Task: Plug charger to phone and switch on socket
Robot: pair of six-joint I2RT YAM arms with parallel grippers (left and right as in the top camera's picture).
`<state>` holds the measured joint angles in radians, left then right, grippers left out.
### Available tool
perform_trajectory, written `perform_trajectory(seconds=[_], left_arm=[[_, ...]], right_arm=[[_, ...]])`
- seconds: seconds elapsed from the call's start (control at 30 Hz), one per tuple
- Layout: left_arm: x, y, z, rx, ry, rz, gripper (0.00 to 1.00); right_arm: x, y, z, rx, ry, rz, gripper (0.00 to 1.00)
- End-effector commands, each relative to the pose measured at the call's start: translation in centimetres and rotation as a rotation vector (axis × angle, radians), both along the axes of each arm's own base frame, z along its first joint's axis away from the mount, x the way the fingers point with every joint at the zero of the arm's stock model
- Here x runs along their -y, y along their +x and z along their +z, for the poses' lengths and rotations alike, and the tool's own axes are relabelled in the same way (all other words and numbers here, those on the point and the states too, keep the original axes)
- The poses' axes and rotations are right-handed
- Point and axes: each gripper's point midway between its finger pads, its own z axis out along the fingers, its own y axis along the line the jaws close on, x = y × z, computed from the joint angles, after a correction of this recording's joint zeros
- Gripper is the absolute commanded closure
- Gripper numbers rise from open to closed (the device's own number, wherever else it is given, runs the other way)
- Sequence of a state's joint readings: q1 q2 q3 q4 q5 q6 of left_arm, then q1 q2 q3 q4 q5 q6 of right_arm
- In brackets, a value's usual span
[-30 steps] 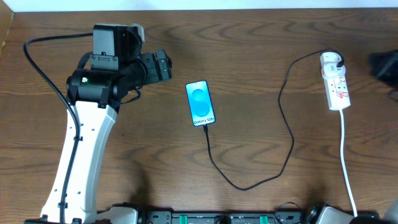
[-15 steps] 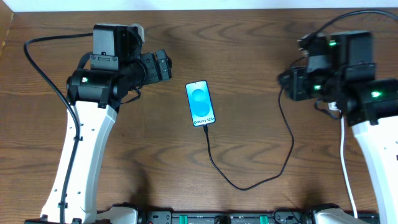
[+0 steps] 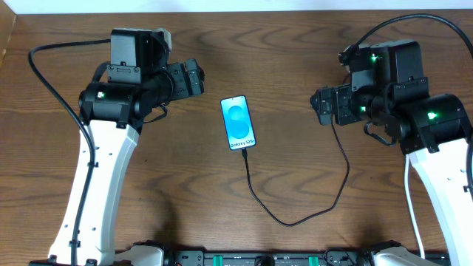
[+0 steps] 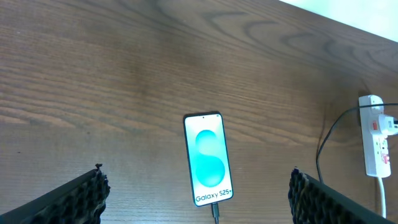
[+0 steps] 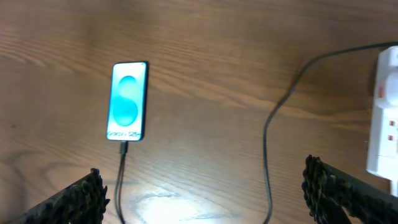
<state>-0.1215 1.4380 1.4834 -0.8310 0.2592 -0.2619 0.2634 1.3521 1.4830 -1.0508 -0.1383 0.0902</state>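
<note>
The phone (image 3: 238,123) lies flat mid-table with its blue-teal screen lit, also in the left wrist view (image 4: 208,158) and the right wrist view (image 5: 128,101). The black charger cable (image 3: 295,220) is plugged into the phone's near end (image 4: 215,210) and loops right toward the socket. The white socket (image 4: 375,144) (image 5: 385,118) is hidden under my right arm in the overhead view. My left gripper (image 3: 198,79) (image 4: 196,173) hovers open to the left of the phone. Left of the socket, my right gripper (image 3: 318,106) (image 5: 201,171) hangs open over the cable, holding nothing.
The socket's thick white cord (image 3: 411,196) runs down to the table's front edge on the right. Bare wooden table (image 3: 295,59) surrounds the phone. The white left arm (image 3: 92,192) stretches along the left side.
My right arm has swung in from the right edge and moved left, covering the socket in the overhead view. Its gripper has opened wide. The left arm, phone and cable have not moved.
</note>
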Motion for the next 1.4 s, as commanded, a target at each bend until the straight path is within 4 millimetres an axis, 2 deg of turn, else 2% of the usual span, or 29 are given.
perform_trajectory(seconds=[0.0,0.1,0.27,0.37,0.53,0.7,0.87,0.9,1.03,1.17,1.37], left_arm=[[-0.1,0.0,0.4,0.013,0.007,-0.001,0.06],[-0.1,0.0,0.4,0.013,0.007,-0.001,0.06],[-0.1,0.0,0.4,0.013,0.007,-0.001,0.06],[-0.1,0.0,0.4,0.013,0.007,-0.001,0.06],[-0.1,0.0,0.4,0.013,0.007,-0.001,0.06],[-0.1,0.0,0.4,0.013,0.007,-0.001,0.06],[-0.1,0.0,0.4,0.013,0.007,-0.001,0.06],[-0.1,0.0,0.4,0.013,0.007,-0.001,0.06],[-0.1,0.0,0.4,0.013,0.007,-0.001,0.06],[-0.1,0.0,0.4,0.013,0.007,-0.001,0.06],[-0.1,0.0,0.4,0.013,0.007,-0.001,0.06]], right_arm=[[0.5,0.1,0.3,0.023,-0.031,-0.012,0.01],[0.4,0.7,0.7,0.049,-0.021,-0.02,0.01],[0.6,3.1,2.5,0.168,-0.021,-0.052,0.01],[1.6,4.3,2.8,0.205,-0.03,-0.094,0.01],[3.1,5.1,3.6,0.292,-0.039,-0.138,0.01],[4.2,5.0,4.1,0.427,-0.004,-0.164,0.01],[6.3,2.7,2.7,0.51,0.023,-0.203,0.01],[7.3,1.5,2.0,0.553,0.034,-0.221,0.01],[9.0,-1.4,0.6,0.677,0.044,-0.272,0.01],[9.9,-4.2,-1.4,0.771,0.047,-0.295,0.01],[10.7,-6.9,-5.3,0.83,0.039,-0.323,0.01]])
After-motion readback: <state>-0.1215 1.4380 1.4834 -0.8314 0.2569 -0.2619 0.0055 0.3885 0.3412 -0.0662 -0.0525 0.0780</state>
